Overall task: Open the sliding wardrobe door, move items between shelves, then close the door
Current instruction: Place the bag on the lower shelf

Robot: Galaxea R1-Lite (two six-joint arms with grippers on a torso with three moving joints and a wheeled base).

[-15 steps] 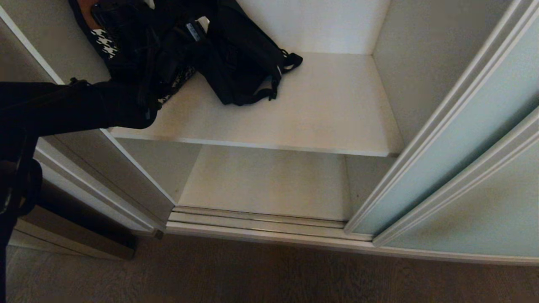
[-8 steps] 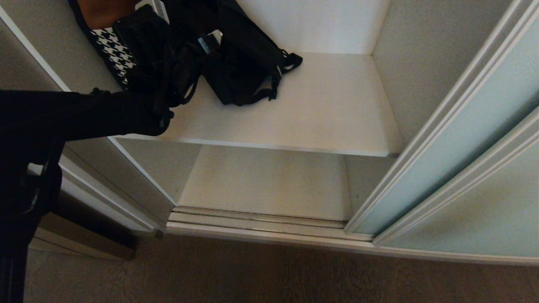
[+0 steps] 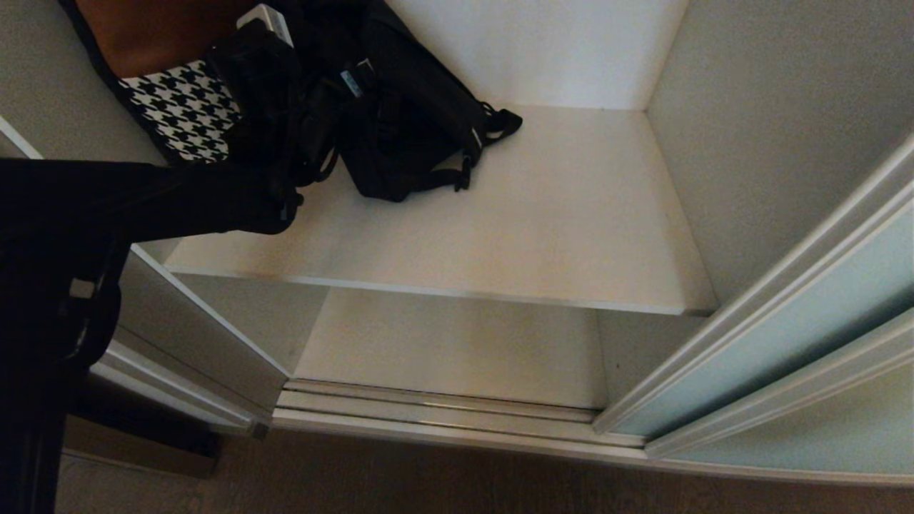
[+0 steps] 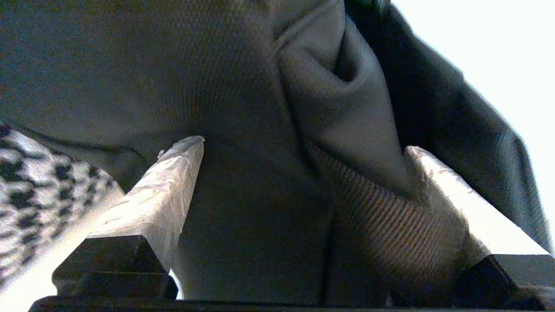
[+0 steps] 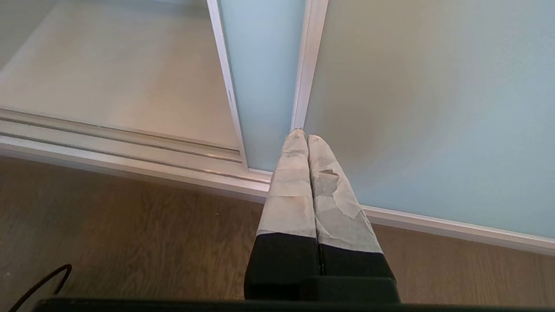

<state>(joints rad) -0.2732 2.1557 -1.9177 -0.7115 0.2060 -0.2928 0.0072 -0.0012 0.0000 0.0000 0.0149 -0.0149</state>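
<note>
A floppy black fabric bag (image 3: 414,135) lies at the back left of the upper shelf (image 3: 543,214). My left arm (image 3: 178,196) reaches in from the left to it; its hand is lost against the dark bag in the head view. In the left wrist view my left gripper (image 4: 301,145) stands open, fingers wide apart, with the bag's dark fabric (image 4: 260,208) bulging between them and a ribbed strap (image 4: 390,221) against one finger. The sliding wardrobe door (image 3: 750,357) is slid to the right. My right gripper (image 5: 305,135) is shut, hanging low before the door (image 5: 429,108).
A black-and-white houndstooth item (image 3: 186,107) with a brown part (image 3: 143,28) leans in the shelf's left corner beside the bag. The lower shelf (image 3: 457,350) sits behind the floor track (image 3: 428,410). The wardrobe's right wall (image 3: 771,143) bounds the opening.
The whole head view has shifted downward, so the camera moved. My left forearm has swung a little to the right, uncovering more of the houndstooth item. The black bag stays on the upper shelf.
</note>
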